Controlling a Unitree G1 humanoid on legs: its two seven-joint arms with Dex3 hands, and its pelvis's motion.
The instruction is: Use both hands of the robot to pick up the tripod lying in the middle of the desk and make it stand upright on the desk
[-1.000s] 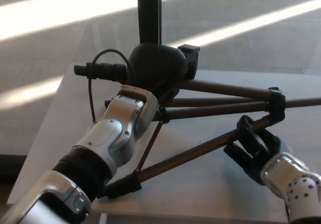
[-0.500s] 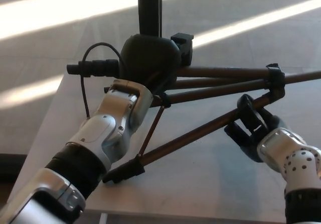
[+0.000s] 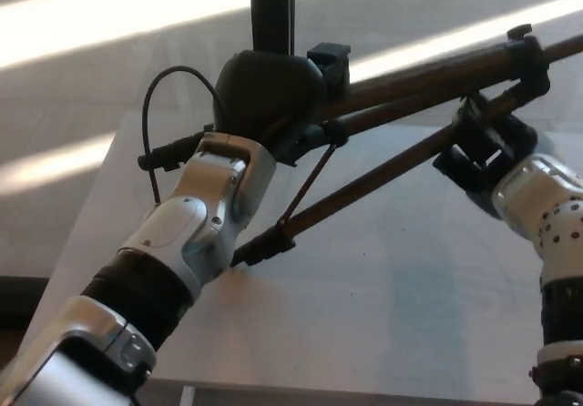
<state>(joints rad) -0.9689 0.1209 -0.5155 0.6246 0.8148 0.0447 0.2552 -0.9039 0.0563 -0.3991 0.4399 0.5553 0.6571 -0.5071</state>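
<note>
The dark tripod hangs tilted over the pale desk, its brown legs rising toward the upper right. One leg's black foot touches or nearly touches the desk. My left hand is shut on the tripod's foot end, where another leg's black foot and a looped cable stick out to the left. My right hand is shut on a lower leg near its black clamp. The legs' far ends run out of the picture.
A black vertical pole stands behind the desk at top centre. Sunlit stripes cross the floor beyond the desk. The desk's left edge drops off beside my left forearm.
My right hand has lifted the legs up and to the right. The tripod has tilted steeply, and its lower foot has slid rightward over the desk. My left hand rose slightly with the foot end.
</note>
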